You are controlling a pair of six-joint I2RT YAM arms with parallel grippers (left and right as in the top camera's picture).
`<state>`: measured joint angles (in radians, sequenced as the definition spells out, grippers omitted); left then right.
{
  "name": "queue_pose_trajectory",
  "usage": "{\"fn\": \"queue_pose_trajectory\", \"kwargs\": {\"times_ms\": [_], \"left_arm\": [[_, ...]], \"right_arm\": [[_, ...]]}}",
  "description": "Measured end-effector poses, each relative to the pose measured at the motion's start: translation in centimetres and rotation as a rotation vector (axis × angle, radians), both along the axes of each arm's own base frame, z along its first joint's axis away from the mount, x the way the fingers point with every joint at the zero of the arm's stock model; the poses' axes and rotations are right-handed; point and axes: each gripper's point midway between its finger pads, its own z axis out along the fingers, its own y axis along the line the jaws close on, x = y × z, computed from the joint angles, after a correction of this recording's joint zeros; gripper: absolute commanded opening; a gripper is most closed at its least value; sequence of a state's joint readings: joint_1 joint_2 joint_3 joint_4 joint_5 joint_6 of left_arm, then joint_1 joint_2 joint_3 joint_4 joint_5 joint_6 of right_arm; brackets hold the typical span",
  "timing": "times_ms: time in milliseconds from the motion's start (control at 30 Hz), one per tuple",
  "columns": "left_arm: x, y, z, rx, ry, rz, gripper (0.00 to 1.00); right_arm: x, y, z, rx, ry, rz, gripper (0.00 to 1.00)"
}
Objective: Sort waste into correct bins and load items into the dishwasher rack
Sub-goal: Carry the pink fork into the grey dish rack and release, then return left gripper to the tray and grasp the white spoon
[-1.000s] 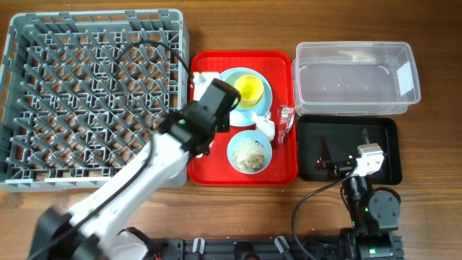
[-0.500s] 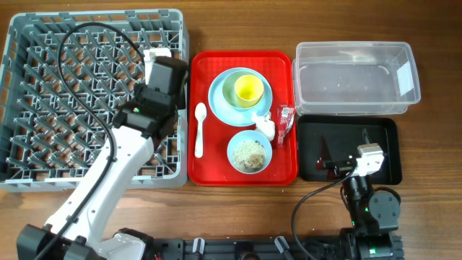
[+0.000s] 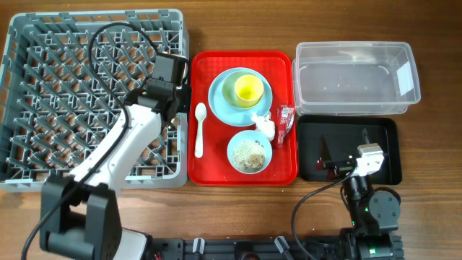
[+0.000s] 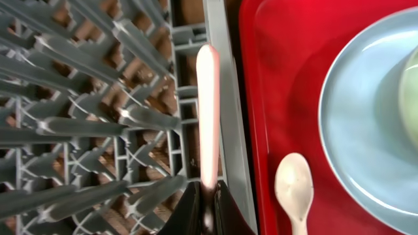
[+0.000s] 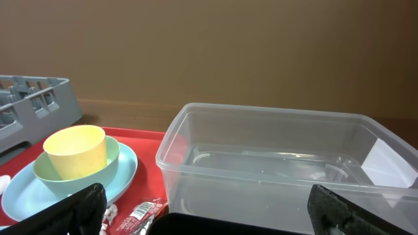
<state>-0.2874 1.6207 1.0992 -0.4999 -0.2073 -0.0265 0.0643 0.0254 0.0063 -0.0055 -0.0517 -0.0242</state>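
Note:
My left gripper (image 3: 176,96) (image 4: 208,210) is shut on the white fork (image 4: 208,111), whose handle lies along the right rim of the grey dishwasher rack (image 3: 43,43) (image 4: 98,98). The white spoon (image 3: 199,130) (image 4: 295,189) lies on the red tray (image 3: 281,170). The yellow cup (image 3: 247,89) (image 5: 75,151) sits in the pale green bowl (image 3: 230,92) on the blue plate (image 3: 220,101). The blue bowl (image 3: 233,153) holds rice scraps. The tissue (image 3: 266,128) and red wrapper (image 3: 286,119) (image 5: 140,212) lie beside it. My right gripper (image 3: 336,165) (image 5: 209,219) is open over the black tray (image 3: 382,130).
The clear tub (image 3: 354,76) (image 5: 261,163) with a white label stands behind the black tray, right of the red tray. The rack fills the left of the table. Bare wood runs along the front edge.
My left arm has swung from the red tray's left side over to the rack, then back to the rack's right rim, uncovering the spoon. The right arm has not moved.

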Motion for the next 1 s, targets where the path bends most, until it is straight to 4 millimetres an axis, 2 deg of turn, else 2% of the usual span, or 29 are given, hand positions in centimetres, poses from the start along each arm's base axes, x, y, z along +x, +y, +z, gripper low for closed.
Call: {"fn": "queue_pose_trajectory", "kwargs": {"times_ms": [100, 267, 300, 333, 400, 467, 633, 700, 767, 800, 833, 867, 900, 933, 1000], "left_arm": [[0.2, 0.3, -0.9, 0.004, 0.017, 0.009, 0.08], [0.3, 0.8, -1.5, 0.0, 0.029, 0.043, 0.36], [0.3, 1.0, -1.5, -0.002, 0.027, 0.05, 0.38], [0.4, 1.2, -1.5, 0.002, 0.027, 0.056, 0.38], [0.4, 1.4, -1.5, 0.0, 0.026, 0.062, 0.31], [0.4, 1.4, -1.5, -0.004, 0.026, 0.064, 0.28], [0.3, 1.2, -0.7, -0.039, 0.009, 0.095, 0.25], [0.1, 1.0, 1.2, -0.075, -0.033, 0.118, 0.25], [-0.6, 0.5, 5.0, -0.137, -0.113, 0.131, 0.26], [-1.1, 0.2, 6.9, -0.171, -0.152, 0.131, 0.31], [-2.3, -0.3, 9.2, -0.222, -0.184, 0.121, 0.32], [-3.2, -0.9, 10.5, -0.258, -0.199, 0.11, 0.26], [-3.8, -1.2, 11.3, -0.28, -0.206, 0.098, 0.06], [-5.0, -2.0, 12.3, -0.321, -0.202, 0.067, 0.04], [-6.8, -3.2, 12.9, -0.37, -0.175, 0.029, 0.04]], "right_arm": [[0.0, 0.0, 0.0, 0.0, 0.0, 0.0, 1.0], [0.0, 0.0, 0.0, 0.0, 0.0, 0.0, 1.0], [0.0, 0.0, 0.0, 0.0, 0.0, 0.0, 1.0], [0.0, 0.0, 0.0, 0.0, 0.0, 0.0, 1.0], [0.0, 0.0, 0.0, 0.0, 0.0, 0.0, 1.0], [0.0, 0.0, 0.0, 0.0, 0.0, 0.0, 1.0], [0.0, 0.0, 0.0, 0.0, 0.0, 0.0, 1.0], [0.0, 0.0, 0.0, 0.0, 0.0, 0.0, 1.0], [0.0, 0.0, 0.0, 0.0, 0.0, 0.0, 1.0], [0.0, 0.0, 0.0, 0.0, 0.0, 0.0, 1.0], [0.0, 0.0, 0.0, 0.0, 0.0, 0.0, 1.0], [0.0, 0.0, 0.0, 0.0, 0.0, 0.0, 1.0], [0.0, 0.0, 0.0, 0.0, 0.0, 0.0, 1.0], [0.0, 0.0, 0.0, 0.0, 0.0, 0.0, 1.0], [0.0, 0.0, 0.0, 0.0, 0.0, 0.0, 1.0]]}}
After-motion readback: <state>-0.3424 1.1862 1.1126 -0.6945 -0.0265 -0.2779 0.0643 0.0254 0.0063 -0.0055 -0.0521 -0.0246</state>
